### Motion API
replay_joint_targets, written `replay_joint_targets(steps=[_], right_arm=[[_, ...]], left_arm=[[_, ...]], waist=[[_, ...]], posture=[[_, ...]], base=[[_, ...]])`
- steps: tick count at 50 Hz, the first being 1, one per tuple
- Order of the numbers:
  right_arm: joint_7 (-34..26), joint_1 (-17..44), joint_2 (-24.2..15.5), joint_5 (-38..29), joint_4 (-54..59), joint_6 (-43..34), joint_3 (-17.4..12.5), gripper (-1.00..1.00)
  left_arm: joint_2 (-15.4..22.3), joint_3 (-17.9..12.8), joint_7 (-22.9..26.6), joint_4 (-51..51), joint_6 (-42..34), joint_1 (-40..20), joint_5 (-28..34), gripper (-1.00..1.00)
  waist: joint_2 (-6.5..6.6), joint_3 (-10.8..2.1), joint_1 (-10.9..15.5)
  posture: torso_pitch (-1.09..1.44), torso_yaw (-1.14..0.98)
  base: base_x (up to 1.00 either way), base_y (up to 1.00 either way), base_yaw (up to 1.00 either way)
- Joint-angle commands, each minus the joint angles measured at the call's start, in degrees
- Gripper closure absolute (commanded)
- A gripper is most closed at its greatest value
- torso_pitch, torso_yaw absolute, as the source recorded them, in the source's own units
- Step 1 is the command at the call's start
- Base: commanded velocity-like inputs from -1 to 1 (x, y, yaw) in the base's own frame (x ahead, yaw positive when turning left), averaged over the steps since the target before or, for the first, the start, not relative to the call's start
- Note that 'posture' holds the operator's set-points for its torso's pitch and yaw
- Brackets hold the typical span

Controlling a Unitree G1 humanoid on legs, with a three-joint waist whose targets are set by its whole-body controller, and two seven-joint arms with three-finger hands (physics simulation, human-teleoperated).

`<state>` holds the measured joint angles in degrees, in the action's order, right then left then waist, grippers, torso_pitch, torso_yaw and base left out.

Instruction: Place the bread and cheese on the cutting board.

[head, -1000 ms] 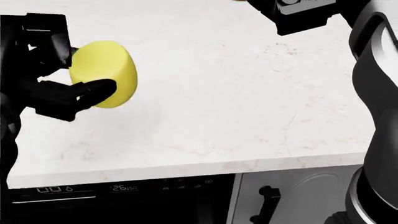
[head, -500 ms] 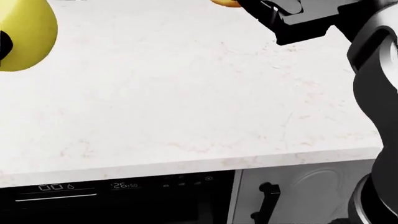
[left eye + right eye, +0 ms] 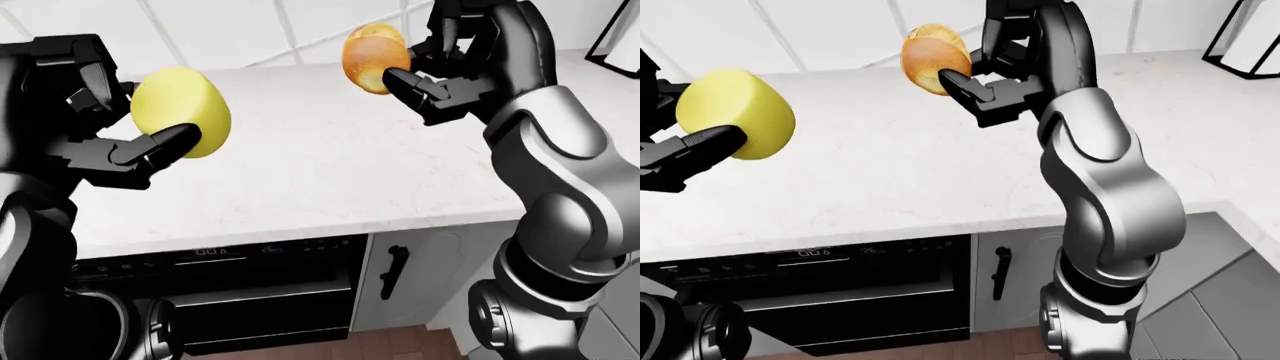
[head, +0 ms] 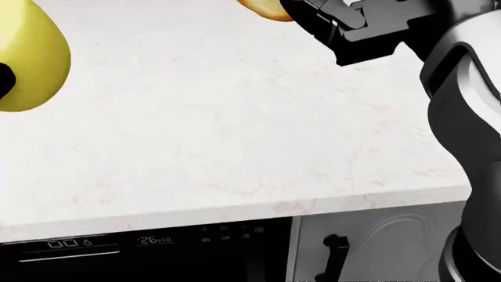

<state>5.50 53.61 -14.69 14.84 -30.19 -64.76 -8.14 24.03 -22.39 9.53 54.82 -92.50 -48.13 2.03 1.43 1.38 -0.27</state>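
My left hand (image 3: 135,124) is shut on a round yellow cheese (image 3: 180,112), held above the white counter (image 3: 320,165) at the left of the left-eye view. Up at the top centre, my right hand (image 3: 425,71) is shut on a golden-brown bread roll (image 3: 372,57), also held in the air. In the head view the cheese (image 4: 31,59) shows only at the left edge and the bread (image 4: 266,8) at the top edge. No cutting board is in any view.
A black oven (image 3: 240,289) with a display panel sits under the counter, beside a grey cabinet door with a black handle (image 3: 392,271). White tiled wall runs behind the counter. A black frame (image 3: 1243,37) stands at the far right.
My left hand has carried the cheese to the left edge of the head view. My right hand with the bread has come lower and leftward into the top of that view.
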Motion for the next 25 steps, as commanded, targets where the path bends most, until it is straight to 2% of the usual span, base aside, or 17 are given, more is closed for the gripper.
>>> replay_joint_targets(steps=[1,13,15,18,19,20,21,23,24,25], right_arm=[[0.28,1.78,-0.27,0.10,-0.90,1.49,-0.40,1.00],[0.43,2.05,-0.11,1.49,-1.08,1.39,-0.02,1.00],[0.51,2.15,-0.13,1.47,-0.95,1.27,-0.03,1.00],[0.41,1.95,-0.14,1.52,-0.98,1.37,-0.03,1.00],[0.43,2.02,-0.13,1.56,-1.05,1.23,-0.04,1.00],[0.45,2.14,-0.13,1.62,-1.07,1.08,-0.09,1.00],[0.41,2.12,-0.16,1.62,-1.02,1.13,-0.06,1.00],[0.38,2.21,-0.19,1.65,-1.06,1.11,0.00,1.00],[0.37,2.31,-0.16,1.68,-1.20,1.02,0.08,1.00],[0.38,2.28,-0.08,1.71,-1.28,0.96,0.11,1.00]], left_arm=[[0.25,0.16,-0.38,0.44,1.34,-0.79,-0.16,1.00],[0.37,0.38,-0.78,1.04,1.25,-0.17,-0.71,1.00],[0.39,0.29,-0.80,1.04,1.33,-0.04,-0.76,1.00],[0.52,0.04,-0.68,1.06,1.32,0.03,-0.89,1.00],[0.48,0.02,-0.71,1.02,1.34,0.03,-0.91,1.00],[0.51,0.12,-0.77,1.00,1.42,0.10,-0.93,1.00],[0.49,0.16,-0.79,1.06,1.30,0.02,-0.97,1.00],[0.48,0.14,-0.85,1.08,1.16,-0.10,-0.99,1.00],[0.42,0.13,-0.88,1.08,1.20,-0.04,-1.01,1.00],[0.71,0.53,-0.86,0.92,0.89,-0.44,-1.14,1.00]], waist=[[-0.15,-1.47,-0.03],[0.56,-0.84,-0.30],[0.04,-1.33,-0.52],[-1.37,-1.28,-0.65],[-2.41,-1.34,-0.70],[-4.43,-1.66,-0.81],[-2.91,-1.21,-0.97],[-3.77,-1.67,-0.86],[-3.55,-2.22,-0.79],[-3.10,-1.81,-0.54]], posture=[[0.00,0.00],[0.00,0.00],[0.00,0.00],[0.00,0.00],[0.00,0.00],[0.00,0.00],[0.00,0.00],[0.00,0.00],[0.00,0.00],[0.00,0.00]], base=[[-0.35,0.00,0.00],[-0.35,0.00,0.00],[-0.37,0.00,0.00],[-0.42,0.00,0.00],[-0.43,0.00,0.00],[-0.43,0.00,0.00],[-0.43,0.00,0.00],[-0.43,0.00,0.00],[-0.28,0.00,0.00],[-0.20,0.00,0.00]])
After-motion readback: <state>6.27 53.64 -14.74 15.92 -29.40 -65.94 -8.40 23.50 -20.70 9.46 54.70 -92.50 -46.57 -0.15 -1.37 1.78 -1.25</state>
